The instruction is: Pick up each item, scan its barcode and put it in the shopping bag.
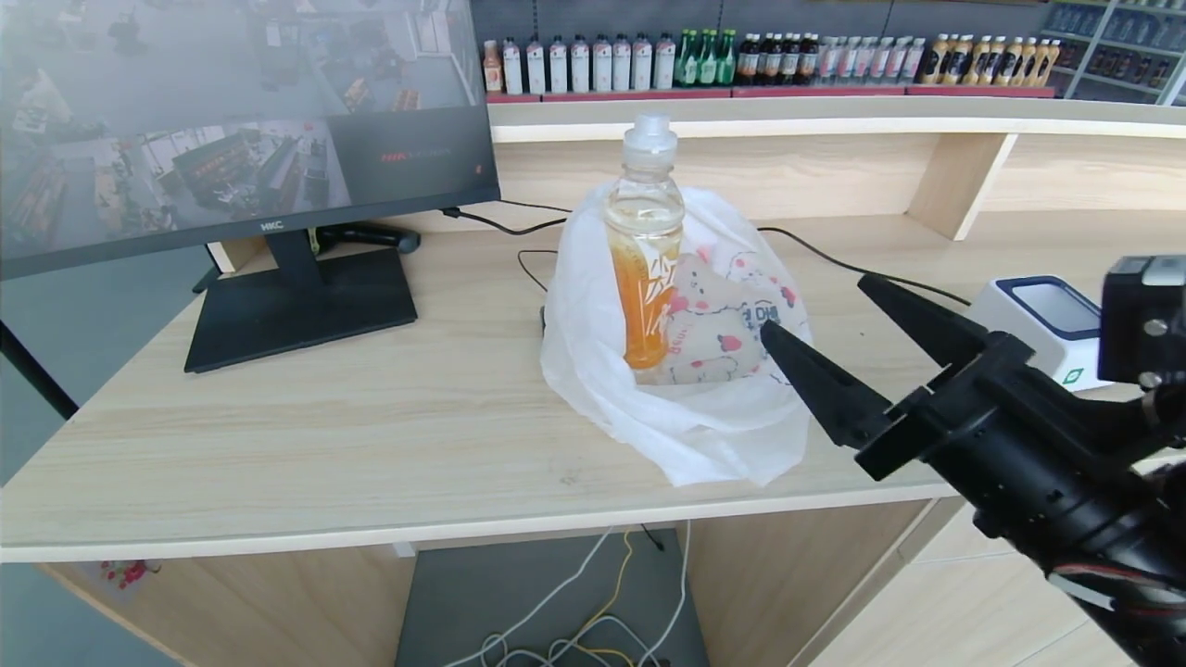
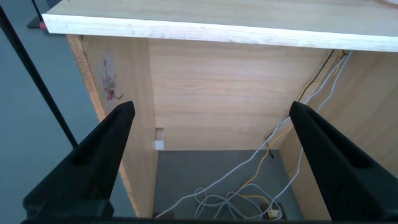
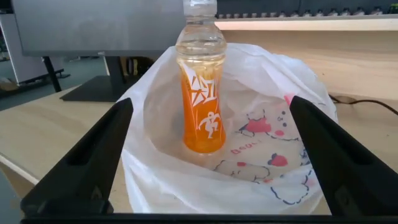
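Head view: pale wood-grain bench (image 1: pixel 278 435), flat and smooth, carries a black monitor (image 1: pixel 232 120) on the robot's left. The white shopping bag (image 1: pixel 704 435) sits mid-bench near the front edge. It is thin crinkly film, slumped open, no stiffness; likely shifts if nudged. A clear plastic bottle (image 1: pixel 644 250) of orange drink stands upright inside it: white cap, waisted body. It looks rigid, fairly heavy and slick; best grip is probably around the waist. Touching it is the bag's own soft cartoon-print film (image 1: pixel 727 324), probably light and squashy. A white boxy scanner (image 1: pixel 1047 320) sits right of the bag. The right gripper (image 1: pixel 813 304), jaws wide and empty, hovers near the bag's right side. The left gripper (image 2: pixel 211 109), also wide and empty, hangs below the bench top.
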